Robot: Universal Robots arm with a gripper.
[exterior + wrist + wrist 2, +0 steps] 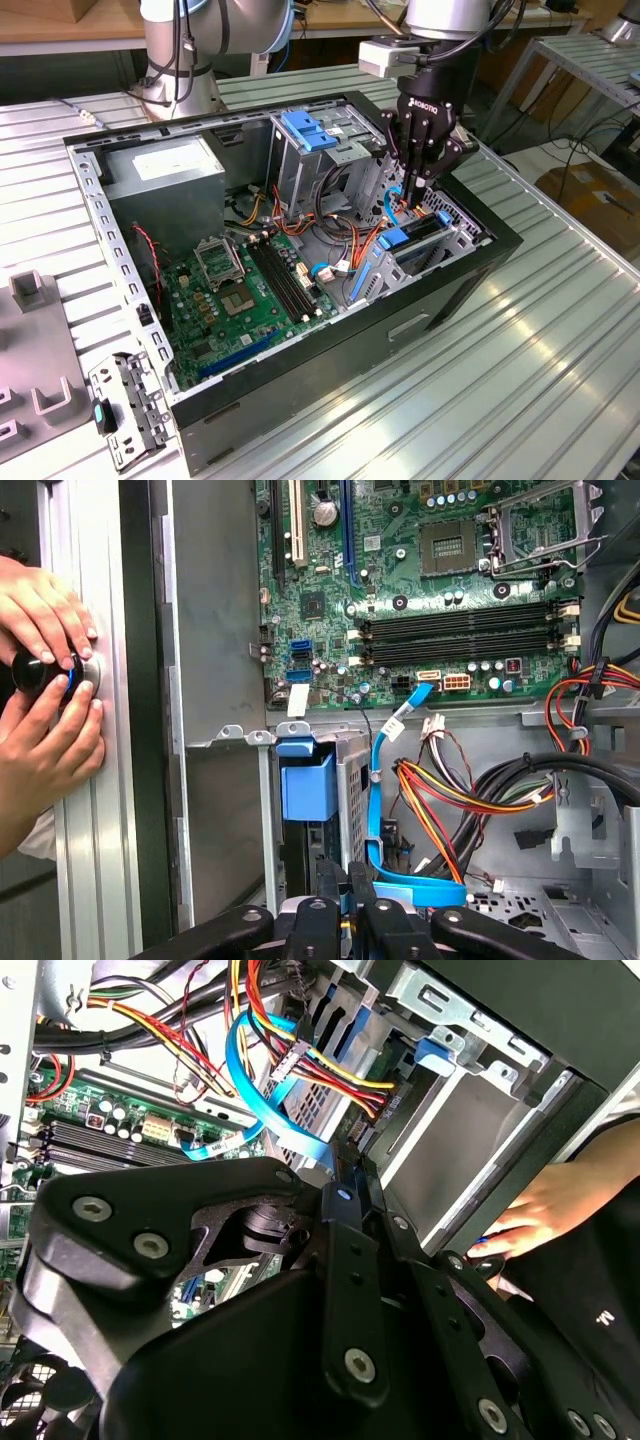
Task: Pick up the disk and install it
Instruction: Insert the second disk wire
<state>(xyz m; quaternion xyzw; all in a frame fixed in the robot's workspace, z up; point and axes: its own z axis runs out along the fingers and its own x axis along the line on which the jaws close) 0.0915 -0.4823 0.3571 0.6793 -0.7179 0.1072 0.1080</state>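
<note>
Disk point(408, 238) sits slotted in the drive bay at the computer case's point(420, 320) front corner; robot hand point(418, 182) hangs just above it, fingers pressed together, gripping nothing; person's hands point(45, 680) clasp a small black object.

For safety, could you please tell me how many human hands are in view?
2: one hand and the other hand together clasp a small black object on the aluminium rail beside the case; others may be hidden.
</note>
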